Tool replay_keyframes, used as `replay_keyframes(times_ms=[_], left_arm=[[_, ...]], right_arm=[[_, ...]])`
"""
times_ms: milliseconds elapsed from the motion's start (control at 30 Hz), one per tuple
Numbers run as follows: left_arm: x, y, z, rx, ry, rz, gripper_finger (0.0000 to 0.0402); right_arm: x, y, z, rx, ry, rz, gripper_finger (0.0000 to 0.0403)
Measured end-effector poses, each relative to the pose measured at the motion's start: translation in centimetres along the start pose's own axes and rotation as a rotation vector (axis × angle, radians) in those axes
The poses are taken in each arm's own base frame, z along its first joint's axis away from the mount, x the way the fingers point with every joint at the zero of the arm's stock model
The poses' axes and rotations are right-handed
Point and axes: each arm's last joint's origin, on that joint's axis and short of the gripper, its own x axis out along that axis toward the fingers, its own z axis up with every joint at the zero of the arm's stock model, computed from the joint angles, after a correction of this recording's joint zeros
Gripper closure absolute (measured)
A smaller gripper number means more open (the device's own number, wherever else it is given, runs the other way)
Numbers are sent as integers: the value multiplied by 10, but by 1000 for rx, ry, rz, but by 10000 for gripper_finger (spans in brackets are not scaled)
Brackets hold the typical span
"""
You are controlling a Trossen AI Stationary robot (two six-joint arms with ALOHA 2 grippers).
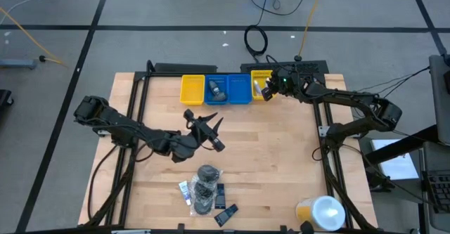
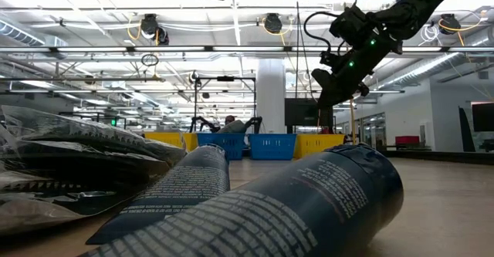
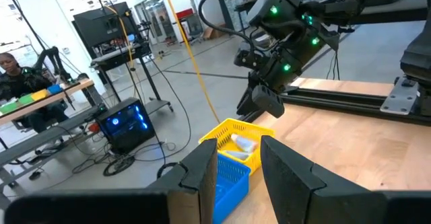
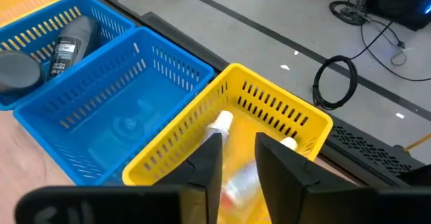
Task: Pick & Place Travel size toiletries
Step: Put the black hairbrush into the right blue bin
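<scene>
Wooden slatted table (image 1: pixel 281 164): right gripper (image 4: pixel 237 158) above yellow slotted plastic bin (image 4: pixel 269 116), jaws slightly spread, white tube (image 4: pixel 219 124) lying inside beneath. Left gripper (image 3: pixel 237 165) mid-table, jaws parted, empty.

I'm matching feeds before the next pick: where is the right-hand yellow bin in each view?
High: yellow bin, far table edge, under the right gripper.
Low: in the distance, right end of the bin row.
Left wrist: centre, tubes inside.
Right wrist: centre, beside a blue bin.
Shared landmark: that blue bin.

Bins (image 1: pixel 216 90) (yel/blue), lidded container (image 1: pixel 320 211)
</scene>
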Motion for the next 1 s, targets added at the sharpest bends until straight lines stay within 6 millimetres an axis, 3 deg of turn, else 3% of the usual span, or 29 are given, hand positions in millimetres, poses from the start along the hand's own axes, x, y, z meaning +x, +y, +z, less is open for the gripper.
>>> replay_keyframes(times_ms=[300, 500, 700, 1000], left_arm=[[-1, -5, -15, 7, 87, -160, 286], [-6, -9, -33, 146, 239, -443, 286], [-17, -8, -56, 247, 507, -770, 286], [-34, -1, -74, 280, 775, -816, 286]], right_arm=[[-2, 8, -1, -18, 2, 47, 307], [-3, 18, -2, -58, 17, 226, 307], [-6, 29, -4, -77, 27, 327, 307], [-11, 43, -4, -103, 4, 375, 307]])
